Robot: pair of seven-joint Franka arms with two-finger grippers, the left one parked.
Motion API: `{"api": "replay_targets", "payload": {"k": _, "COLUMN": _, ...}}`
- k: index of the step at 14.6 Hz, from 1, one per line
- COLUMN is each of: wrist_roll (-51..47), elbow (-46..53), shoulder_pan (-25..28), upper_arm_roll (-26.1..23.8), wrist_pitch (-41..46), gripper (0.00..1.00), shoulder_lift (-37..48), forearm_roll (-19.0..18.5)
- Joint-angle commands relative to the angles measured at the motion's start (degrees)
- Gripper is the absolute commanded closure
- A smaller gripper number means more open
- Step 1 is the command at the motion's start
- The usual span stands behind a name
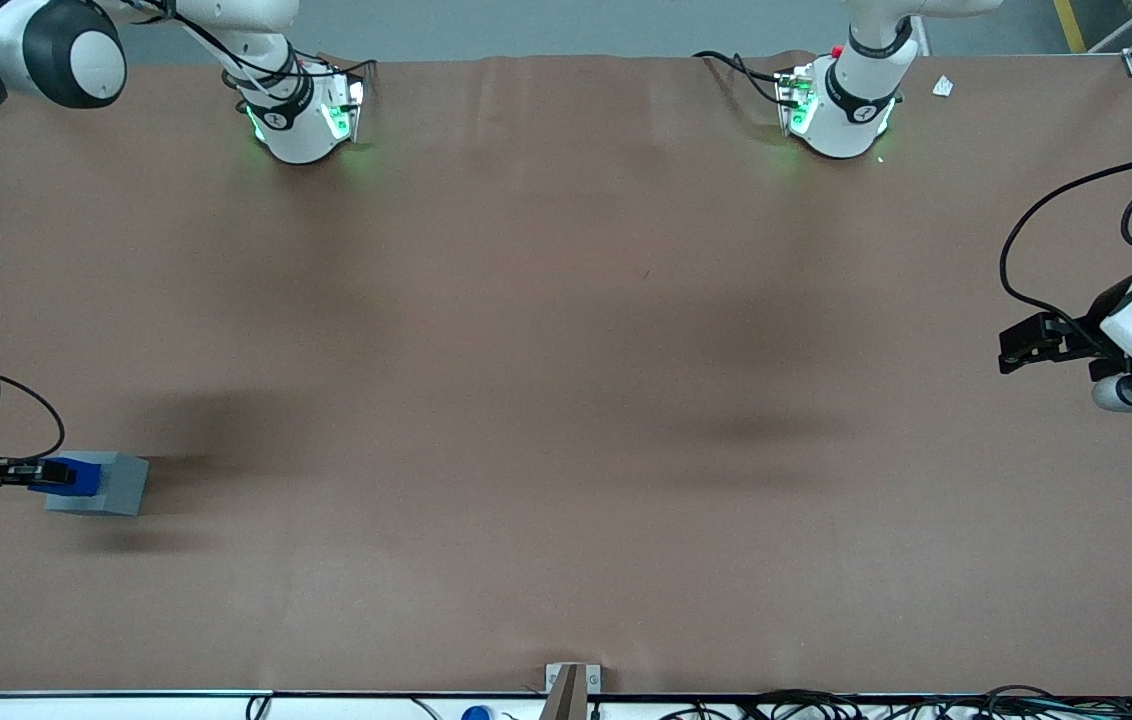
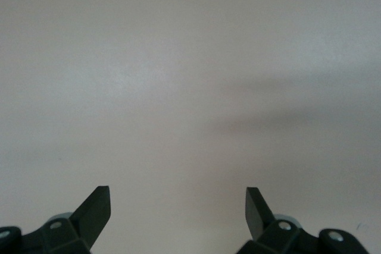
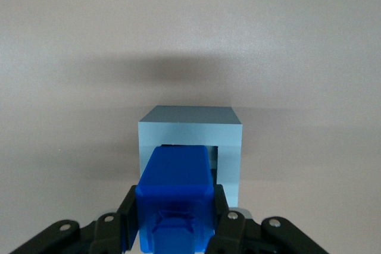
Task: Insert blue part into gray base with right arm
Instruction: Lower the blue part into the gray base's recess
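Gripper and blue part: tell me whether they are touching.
Touching. The right wrist view shows the gripper with a finger pressed against each side of the blue part, no gap showing, holding it over the gray base.

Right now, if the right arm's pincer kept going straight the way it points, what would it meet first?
Probably the gray box: the pincer, shut on the blue block, points the block at its recess. Depth is unclear.
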State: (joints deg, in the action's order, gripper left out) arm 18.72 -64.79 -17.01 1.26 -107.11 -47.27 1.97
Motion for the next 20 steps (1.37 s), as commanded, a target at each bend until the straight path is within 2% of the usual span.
{"api": "replay_targets", "payload": {"k": 1, "wrist_roll": 0.4, "elbow": 3.1, "shoulder_pan": -0.7, "upper_arm_roll": -0.4, "wrist_pitch": 1.0, "gripper": 1.00, "shoulder_lift": -1.7, "forearm_roll": -0.5}}
{"api": "replay_targets", "payload": {"k": 7, "wrist_roll": 0.2, "elbow": 3.1, "shoulder_pan": -0.7, "upper_arm_roll": 0.1, "wrist_pitch": 1.3, "gripper": 1.00, "shoulder_lift": -1.8, "forearm_roll": -0.5}}
{"api": "replay_targets", "payload": {"k": 11, "wrist_roll": -3.2, "elbow": 4.2, "shoulder_pan": -0.6, "upper_arm_roll": 0.1, "wrist_pitch": 4.2, "gripper": 1.00, "shoulder_lift": -1.8, "forearm_roll": -0.4}}
{"api": "replay_targets", "payload": {"k": 20, "wrist_roll": -7.9, "elbow": 4.2, "shoulder_pan": -0.7, "upper_arm_roll": 0.1, "wrist_pitch": 4.1, "gripper": 1.00, "shoulder_lift": -1.8, "forearm_roll": -0.4}}
